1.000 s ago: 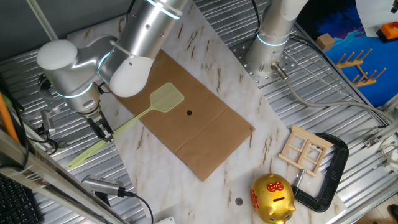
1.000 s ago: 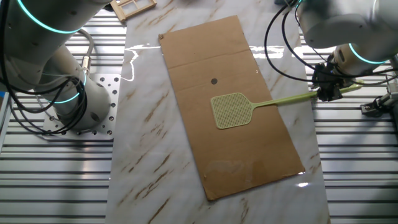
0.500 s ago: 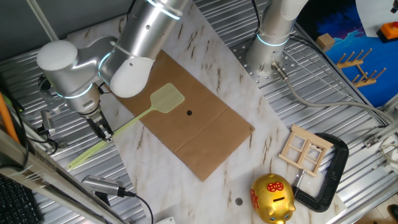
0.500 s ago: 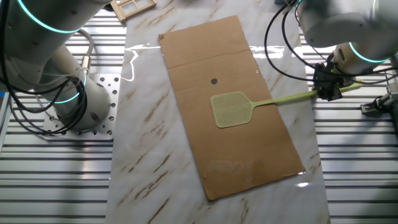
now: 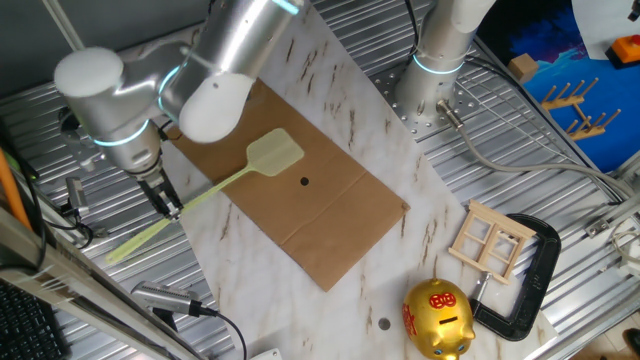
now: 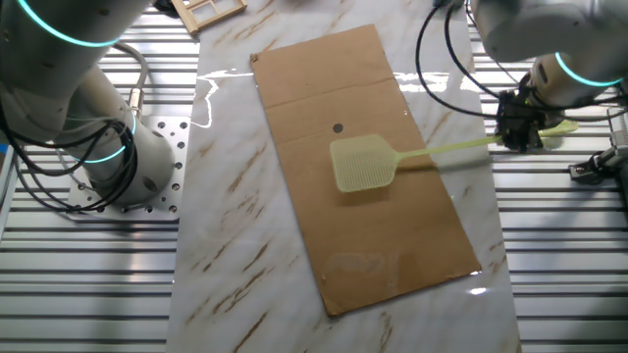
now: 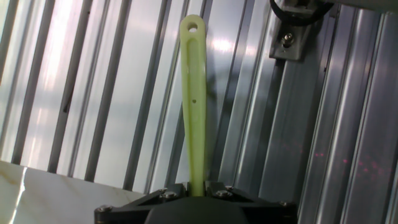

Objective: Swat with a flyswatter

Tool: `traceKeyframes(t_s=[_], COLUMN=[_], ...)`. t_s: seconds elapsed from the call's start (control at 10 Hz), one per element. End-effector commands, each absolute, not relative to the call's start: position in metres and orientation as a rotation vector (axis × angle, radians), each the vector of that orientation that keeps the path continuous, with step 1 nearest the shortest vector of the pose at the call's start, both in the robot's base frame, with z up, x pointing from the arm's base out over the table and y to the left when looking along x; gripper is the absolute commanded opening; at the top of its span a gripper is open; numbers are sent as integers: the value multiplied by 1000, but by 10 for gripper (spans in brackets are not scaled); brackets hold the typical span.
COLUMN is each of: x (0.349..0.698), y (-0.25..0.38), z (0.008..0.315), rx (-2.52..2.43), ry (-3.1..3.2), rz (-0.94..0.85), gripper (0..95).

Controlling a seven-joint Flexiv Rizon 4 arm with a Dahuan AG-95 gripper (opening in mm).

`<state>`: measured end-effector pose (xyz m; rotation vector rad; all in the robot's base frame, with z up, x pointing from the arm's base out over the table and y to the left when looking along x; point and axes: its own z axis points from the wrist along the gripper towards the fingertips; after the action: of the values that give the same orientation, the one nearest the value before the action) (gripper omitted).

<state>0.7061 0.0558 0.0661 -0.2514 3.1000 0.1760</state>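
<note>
The pale yellow-green flyswatter [image 5: 225,178] has its mesh head [image 5: 274,152] raised a little above the brown sheet [image 5: 300,200], near a small black dot [image 5: 304,182]. My gripper [image 5: 168,208] is shut on its thin handle at the sheet's left side. In the other fixed view the head [image 6: 361,163] hovers just below the dot [image 6: 339,127], and my gripper [image 6: 517,135] grips the handle at the right. In the hand view the handle's end [image 7: 193,93] with its hanging hole sticks out from my gripper [image 7: 196,188] over metal slats.
A gold piggy bank [image 5: 438,318], a black C-clamp [image 5: 530,280] and a small wooden frame [image 5: 490,240] lie at the front right. A second arm's base [image 5: 432,80] stands behind the sheet. A metal fitting [image 7: 297,31] sits past the handle's end.
My gripper has lifted and tilted the flyswatter. The mesh head has risen off the sheet and moved slightly toward the black dot.
</note>
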Motion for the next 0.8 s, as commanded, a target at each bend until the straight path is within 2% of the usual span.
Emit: traceKeyframes(t_s=[0.1,0.8], x=[701,699], y=[63,65], z=[79,86], rx=[-189,-154], ry=[3101,3051], rz=[182,159], gripper=[0,0])
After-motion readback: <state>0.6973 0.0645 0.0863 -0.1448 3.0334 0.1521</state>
